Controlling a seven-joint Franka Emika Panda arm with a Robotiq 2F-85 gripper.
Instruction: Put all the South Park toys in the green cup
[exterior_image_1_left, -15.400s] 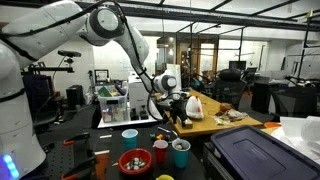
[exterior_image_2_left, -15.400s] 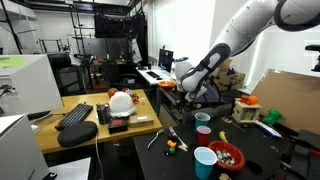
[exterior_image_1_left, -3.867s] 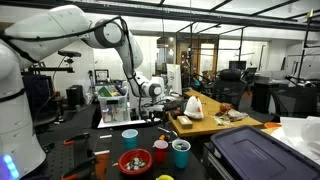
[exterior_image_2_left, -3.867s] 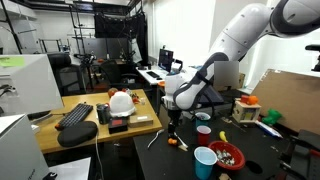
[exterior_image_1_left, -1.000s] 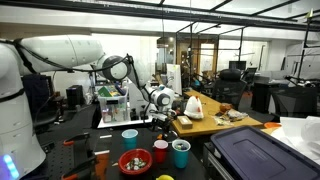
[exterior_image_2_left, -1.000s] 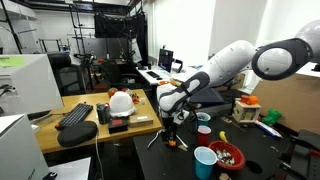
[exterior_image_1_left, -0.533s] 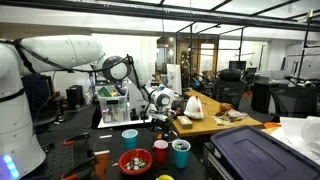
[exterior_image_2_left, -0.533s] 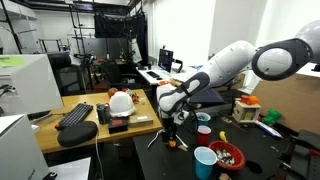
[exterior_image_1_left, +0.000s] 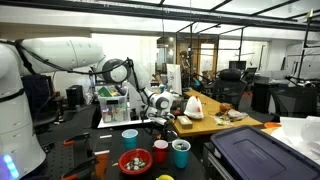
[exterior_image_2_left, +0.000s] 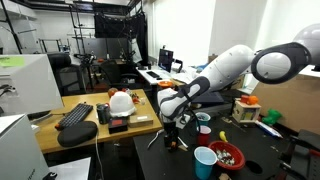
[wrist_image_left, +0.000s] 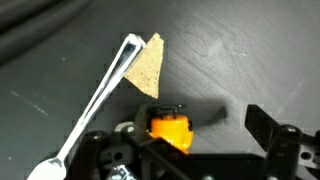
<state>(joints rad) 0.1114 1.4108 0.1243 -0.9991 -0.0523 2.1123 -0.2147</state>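
Fingers straddle an orange toy, possibly touching, plain only in wrist view.

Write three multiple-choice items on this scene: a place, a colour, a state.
1. Where is the orange toy? A on a chair; B between the gripper's fingers; C on a shelf.
2. Which colour has the cup between the red bowl and the green cup? A yellow; B red; C white.
3. How is the gripper? A open; B shut on the toy; C shut empty.
Answers: 1 B, the wrist view shows it there; 2 B, seen in an exterior view; 3 A, the fingers stand apart.
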